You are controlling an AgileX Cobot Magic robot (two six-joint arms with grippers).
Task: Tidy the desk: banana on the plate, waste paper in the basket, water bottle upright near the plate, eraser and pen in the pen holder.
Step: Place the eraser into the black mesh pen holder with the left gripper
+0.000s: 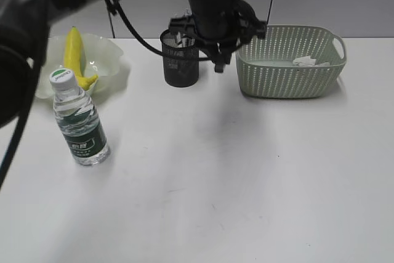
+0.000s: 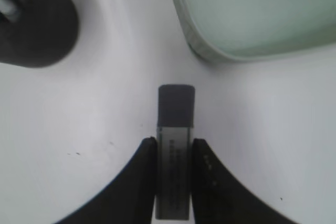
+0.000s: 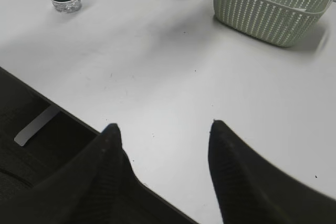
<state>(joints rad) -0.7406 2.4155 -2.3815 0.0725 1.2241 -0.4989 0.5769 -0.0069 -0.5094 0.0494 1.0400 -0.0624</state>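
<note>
The left end effector [image 2: 175,153] clamps the eraser [image 2: 176,129] between pen holder [image 1: 180,58] and basket [image 1: 289,61]; it is clear of the worktop [image 1: 234,170]. Best raise it straight, centre over the holder, then release low. The eraser is a grey block with a darker end. The right end effector [image 3: 163,132] hangs wide, empty.

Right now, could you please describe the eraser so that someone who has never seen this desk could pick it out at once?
Start at the green basket and the black pen holder; the white desk runs between them. There the left gripper is shut on the eraser. It is a small flat block, dark at its free end with a grey printed sleeve, the only thing held.
</note>
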